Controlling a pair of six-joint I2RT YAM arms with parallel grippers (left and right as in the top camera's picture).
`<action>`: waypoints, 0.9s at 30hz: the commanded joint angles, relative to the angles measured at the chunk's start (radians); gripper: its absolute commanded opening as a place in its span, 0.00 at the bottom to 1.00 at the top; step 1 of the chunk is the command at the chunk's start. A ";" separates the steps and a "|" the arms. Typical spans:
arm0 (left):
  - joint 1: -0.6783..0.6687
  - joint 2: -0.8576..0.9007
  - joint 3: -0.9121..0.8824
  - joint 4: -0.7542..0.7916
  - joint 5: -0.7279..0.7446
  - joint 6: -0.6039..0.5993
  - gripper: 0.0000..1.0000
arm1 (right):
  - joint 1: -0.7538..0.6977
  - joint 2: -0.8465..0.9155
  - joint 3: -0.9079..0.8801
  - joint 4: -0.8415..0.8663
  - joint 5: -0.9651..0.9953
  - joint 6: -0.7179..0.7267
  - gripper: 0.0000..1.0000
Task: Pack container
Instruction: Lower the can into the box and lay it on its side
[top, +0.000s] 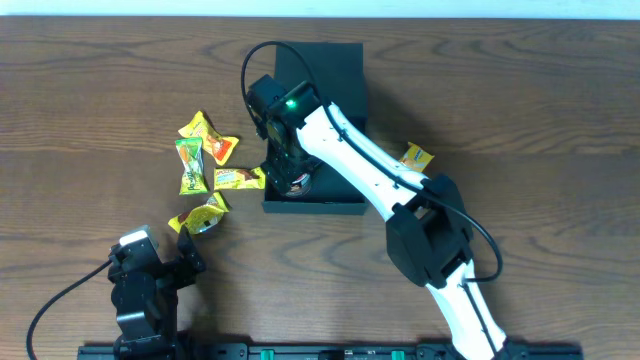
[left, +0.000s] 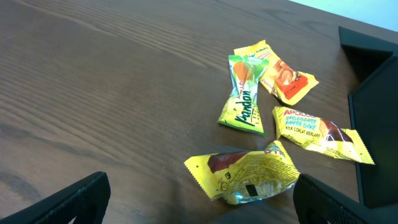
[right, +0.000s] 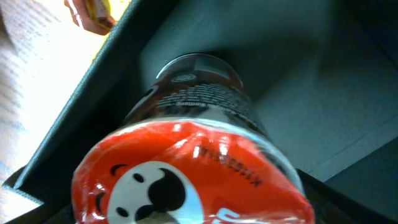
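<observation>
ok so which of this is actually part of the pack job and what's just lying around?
In the job: container; red-topped can inside it, at the right gripper (grip not visible).
Lying about: snack packets left of the container, one packet right of it, probably next to pack; left gripper open, idle.

The brown wood-grain table (top: 80, 100) has a matt, finely lined surface. The black rectangular rigid container (right: 298, 93) has smooth matt walls; the small cylindrical can (right: 199, 102) inside it shows a glossy red film top, a printed dark body and a shiny metallic end rim. At 9 o'clock of the container, the yellow snack packet (left: 249, 177) and the green snack packet (left: 244, 99) are crinkled glossy film.
</observation>
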 joint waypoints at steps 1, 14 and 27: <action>0.001 -0.006 -0.014 0.002 0.000 0.008 0.95 | -0.024 0.002 0.002 0.009 0.015 0.019 0.77; 0.001 -0.006 -0.015 0.002 0.000 0.007 0.95 | -0.050 0.001 0.078 -0.140 0.222 0.044 0.70; 0.001 -0.006 -0.014 0.002 0.000 0.007 0.95 | -0.017 0.013 0.168 -0.246 0.434 0.014 0.73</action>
